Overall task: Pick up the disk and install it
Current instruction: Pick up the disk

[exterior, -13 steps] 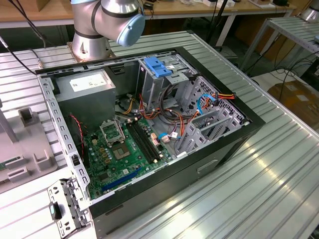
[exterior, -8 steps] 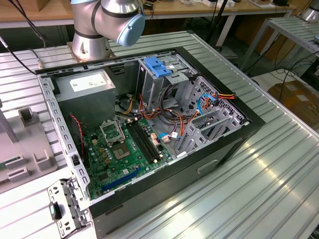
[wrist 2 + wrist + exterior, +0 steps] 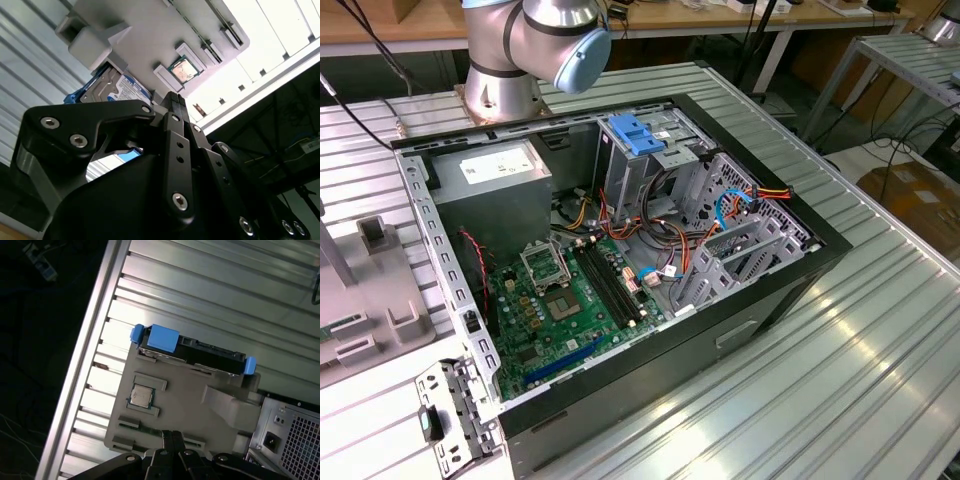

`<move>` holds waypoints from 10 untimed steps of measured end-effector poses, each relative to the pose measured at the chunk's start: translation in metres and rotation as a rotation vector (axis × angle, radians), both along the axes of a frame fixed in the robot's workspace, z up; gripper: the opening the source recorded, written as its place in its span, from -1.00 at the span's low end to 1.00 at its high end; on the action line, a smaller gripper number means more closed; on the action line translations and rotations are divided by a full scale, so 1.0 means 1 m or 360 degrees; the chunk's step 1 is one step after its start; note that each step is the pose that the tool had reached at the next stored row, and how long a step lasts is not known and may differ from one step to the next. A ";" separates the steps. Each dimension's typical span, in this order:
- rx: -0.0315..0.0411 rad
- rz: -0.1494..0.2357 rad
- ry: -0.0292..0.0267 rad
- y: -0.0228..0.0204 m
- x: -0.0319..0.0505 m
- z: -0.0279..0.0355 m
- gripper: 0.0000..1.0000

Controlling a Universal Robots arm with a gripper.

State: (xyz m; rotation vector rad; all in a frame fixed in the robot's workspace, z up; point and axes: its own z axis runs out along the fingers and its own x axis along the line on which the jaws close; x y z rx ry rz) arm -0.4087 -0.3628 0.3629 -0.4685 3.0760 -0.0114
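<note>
Slatted table (image 3: 210, 280), grey holder (image 3: 175, 407) with the disk (image 3: 210, 351) slotted along one edge. My gripper (image 3: 169, 434) hovers clear of it, fingers pinched together, empty. Going in closed, I'd probably just knock it.

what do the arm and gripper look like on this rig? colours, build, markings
The arm is silver-grey metal with rounded joints, one closed by a light-blue cap. The gripper is matte black throughout: flat angular linkage plates and narrow fingers, joined with silver hex-socket screws. I see no markings or cables on either.
</note>
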 end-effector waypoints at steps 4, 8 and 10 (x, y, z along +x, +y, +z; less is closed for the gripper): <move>0.0000 0.0027 0.00000 0.0000 0.0000 0.0000 -0.79; 0.0000 0.0044 0.00000 0.0000 0.0000 0.0000 -0.79; 0.0000 0.0057 0.00000 0.0000 0.0000 0.0000 -0.79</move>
